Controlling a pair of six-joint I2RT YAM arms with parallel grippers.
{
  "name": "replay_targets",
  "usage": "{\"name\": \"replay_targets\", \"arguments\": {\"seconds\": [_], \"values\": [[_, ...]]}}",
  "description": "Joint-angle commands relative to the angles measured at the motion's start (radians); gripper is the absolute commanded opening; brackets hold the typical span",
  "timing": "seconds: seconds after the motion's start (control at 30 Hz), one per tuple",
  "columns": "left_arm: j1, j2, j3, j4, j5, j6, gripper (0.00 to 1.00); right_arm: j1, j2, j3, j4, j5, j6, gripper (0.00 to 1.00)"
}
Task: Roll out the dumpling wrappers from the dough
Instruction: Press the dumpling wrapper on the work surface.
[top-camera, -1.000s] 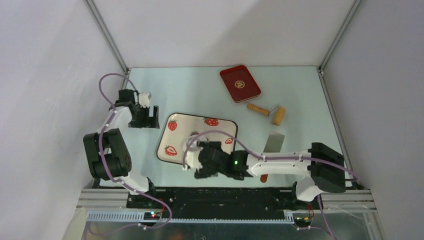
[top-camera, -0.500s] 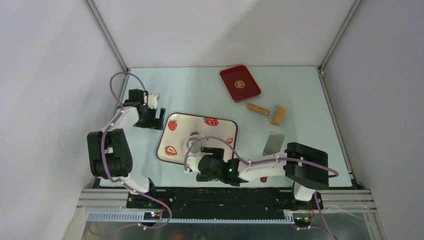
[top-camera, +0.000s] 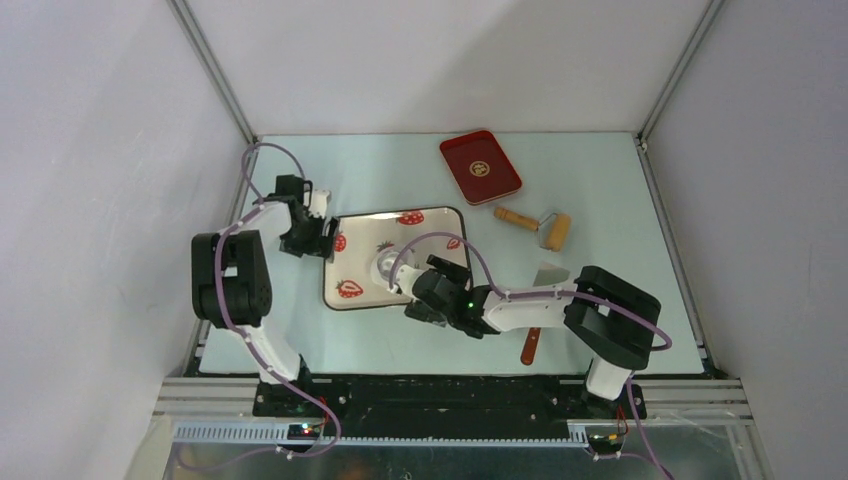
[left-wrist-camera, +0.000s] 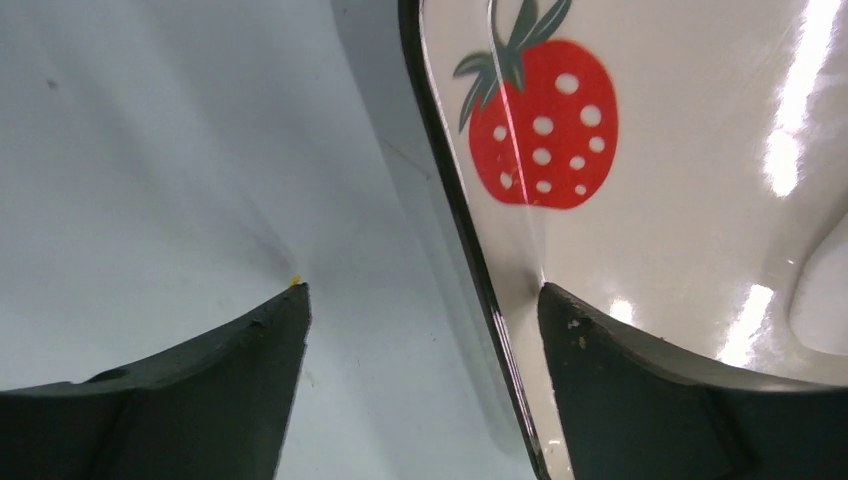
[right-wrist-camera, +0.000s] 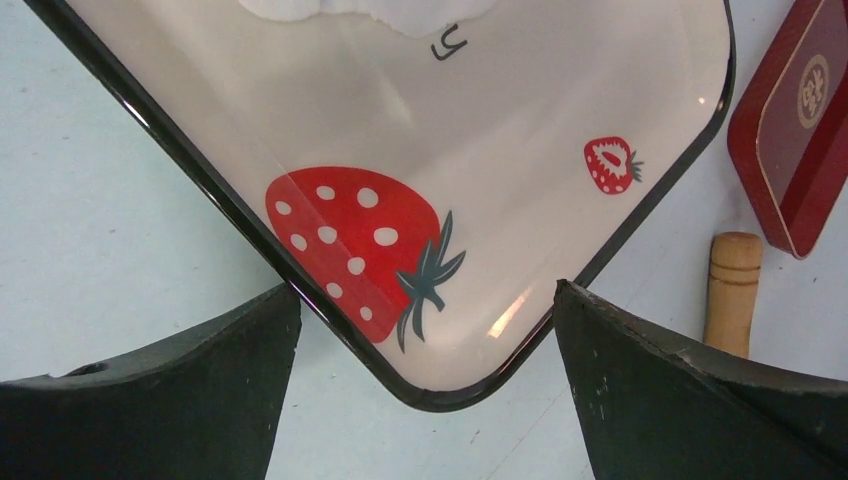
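Note:
A white tray (top-camera: 440, 225) with strawberry prints lies mid-table. A small round pale thing (top-camera: 387, 266) sits in it; I cannot tell from above whether it is dough or a cup. In the right wrist view a matte white piece with an uneven edge, the dough (right-wrist-camera: 375, 8), shows at the top, cut off. My left gripper (top-camera: 322, 236) is open, its jaws astride the tray's left rim (left-wrist-camera: 455, 200). My right gripper (top-camera: 424, 292) is open, with the tray's near right corner (right-wrist-camera: 440, 395) between its fingers. No flat wrappers show.
A red tin tray (top-camera: 480, 166) lies at the back right, also in the right wrist view (right-wrist-camera: 795, 130). A wooden roller (top-camera: 535, 223) lies in front of it. A metal scraper (top-camera: 548, 279) with a red handle (top-camera: 528, 346) lies under my right arm.
The strawberry tray has slid toward the back and turned. My left gripper has moved right onto its left rim. My right gripper has moved forward with the tray's near corner.

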Motion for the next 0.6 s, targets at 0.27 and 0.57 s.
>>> {"name": "replay_targets", "arguments": {"seconds": [0.27, 0.57], "values": [[-0.048, 0.15, 0.209, -0.042, 0.095, -0.082, 0.36, -0.144, 0.033, 0.023, 0.062, 0.039, 0.012, 0.99], [-0.128, 0.253, 0.402, -0.114, 0.1, -0.133, 0.5, -0.248, 0.046, 0.053, 0.073, 0.04, -0.005, 0.99]]}}
